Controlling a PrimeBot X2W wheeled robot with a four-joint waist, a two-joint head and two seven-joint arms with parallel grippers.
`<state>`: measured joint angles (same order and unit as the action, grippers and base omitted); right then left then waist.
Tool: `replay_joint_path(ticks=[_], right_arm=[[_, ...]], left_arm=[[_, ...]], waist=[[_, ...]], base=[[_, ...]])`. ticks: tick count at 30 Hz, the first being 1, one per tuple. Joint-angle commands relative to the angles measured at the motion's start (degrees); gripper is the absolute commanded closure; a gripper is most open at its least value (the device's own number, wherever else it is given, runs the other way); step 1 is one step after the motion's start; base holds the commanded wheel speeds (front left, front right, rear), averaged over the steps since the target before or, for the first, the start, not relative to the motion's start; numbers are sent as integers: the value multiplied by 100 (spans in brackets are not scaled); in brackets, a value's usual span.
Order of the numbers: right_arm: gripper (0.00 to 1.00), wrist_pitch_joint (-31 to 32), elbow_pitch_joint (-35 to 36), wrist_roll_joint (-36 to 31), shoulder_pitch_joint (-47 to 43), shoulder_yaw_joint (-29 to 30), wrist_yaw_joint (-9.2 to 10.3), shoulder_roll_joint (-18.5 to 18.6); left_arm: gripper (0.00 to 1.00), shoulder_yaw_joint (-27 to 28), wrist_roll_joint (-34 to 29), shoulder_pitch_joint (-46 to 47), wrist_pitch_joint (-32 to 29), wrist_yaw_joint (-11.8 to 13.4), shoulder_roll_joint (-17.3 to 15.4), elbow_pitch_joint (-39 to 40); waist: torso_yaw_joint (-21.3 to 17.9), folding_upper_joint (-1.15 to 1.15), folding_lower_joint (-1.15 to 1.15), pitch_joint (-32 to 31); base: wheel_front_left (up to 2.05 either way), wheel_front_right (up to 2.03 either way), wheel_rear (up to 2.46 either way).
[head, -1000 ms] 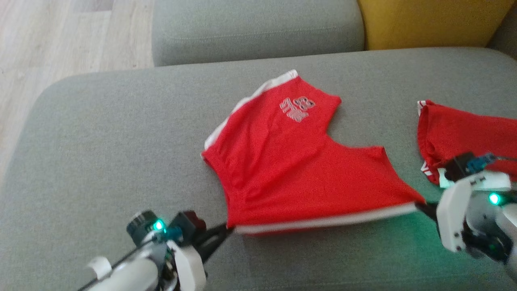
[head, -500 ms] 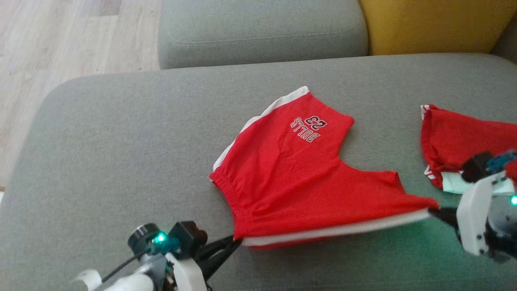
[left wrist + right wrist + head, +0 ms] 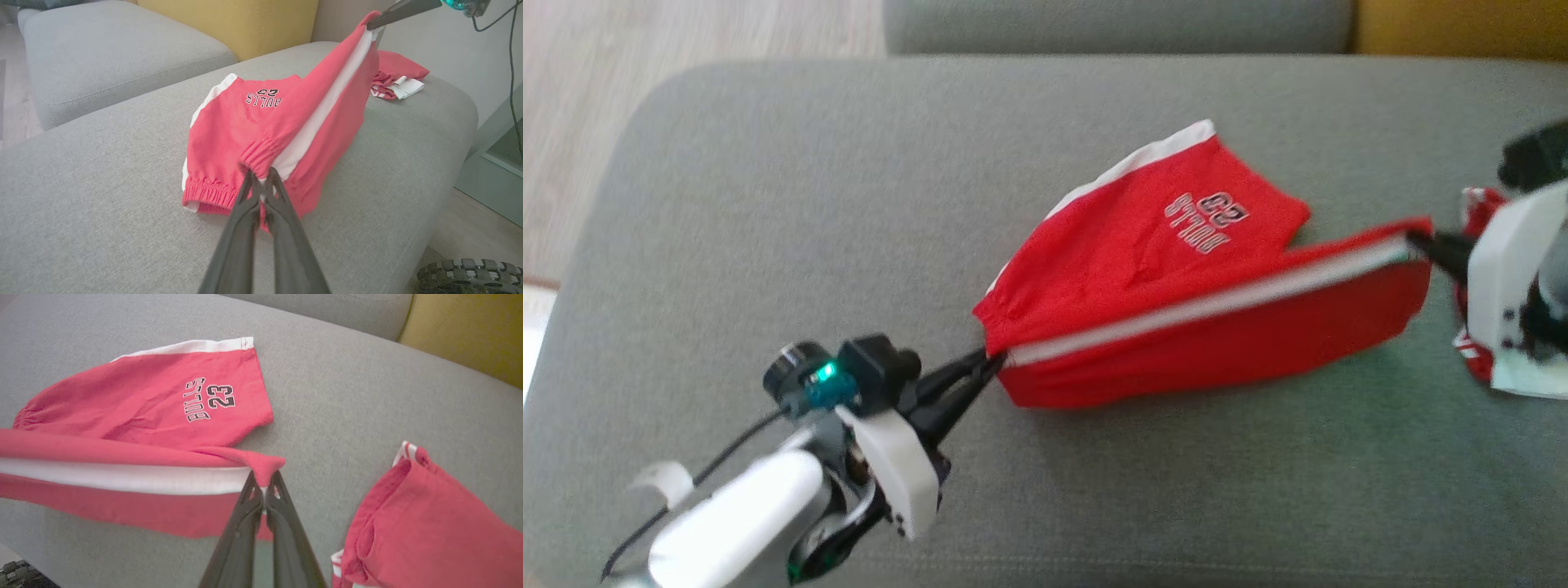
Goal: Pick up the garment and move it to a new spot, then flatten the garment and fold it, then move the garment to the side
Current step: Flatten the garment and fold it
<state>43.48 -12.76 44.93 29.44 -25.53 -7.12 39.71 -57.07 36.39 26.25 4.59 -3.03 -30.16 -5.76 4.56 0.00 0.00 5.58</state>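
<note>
The garment point(image 3: 1176, 269) is a pair of red shorts with a white side stripe and a "BULLS 23" print, lying on a grey sofa cushion point(image 3: 768, 204). My left gripper point(image 3: 990, 365) is shut on the waistband corner point(image 3: 261, 157). My right gripper point(image 3: 1417, 242) is shut on the leg-hem corner point(image 3: 265, 465). Between them the near edge is stretched taut and raised off the cushion, the stripe running along it. The far leg, with the print point(image 3: 208, 400), still rests flat on the cushion.
A second red garment point(image 3: 425, 522) lies crumpled at the cushion's right, close behind my right gripper. Another grey cushion point(image 3: 114, 57) and a yellow one point(image 3: 229, 20) sit at the back. Wooden floor point(image 3: 572, 98) lies to the left.
Both grippers have lifted the near edge of the shorts off the cushion and carried it toward the far leg. The head camera has also shifted.
</note>
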Motion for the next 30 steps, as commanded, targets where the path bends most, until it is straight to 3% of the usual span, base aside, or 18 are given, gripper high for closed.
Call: replay_joint_path(ticks=[1,20,30], right_arm=[[100,55,102,-171,376,78,-36,76],[100,-93,-1030,-732,2350,-471,-36,-87],[100,-388,-1704,-831,3073,-1130,-36,-155]], left_arm=[[100,338,48,449,98,-29,-65,8],[100,374,12,1594,692,-312,856,-1418],[100,272,34,1995,941,-408,1290,-2136]], waist=[[225,0,0,331],[1034,0,0,1536],[1209,0,0,1879]], base=[[0,0,0],[0,0,0],[0,0,0]])
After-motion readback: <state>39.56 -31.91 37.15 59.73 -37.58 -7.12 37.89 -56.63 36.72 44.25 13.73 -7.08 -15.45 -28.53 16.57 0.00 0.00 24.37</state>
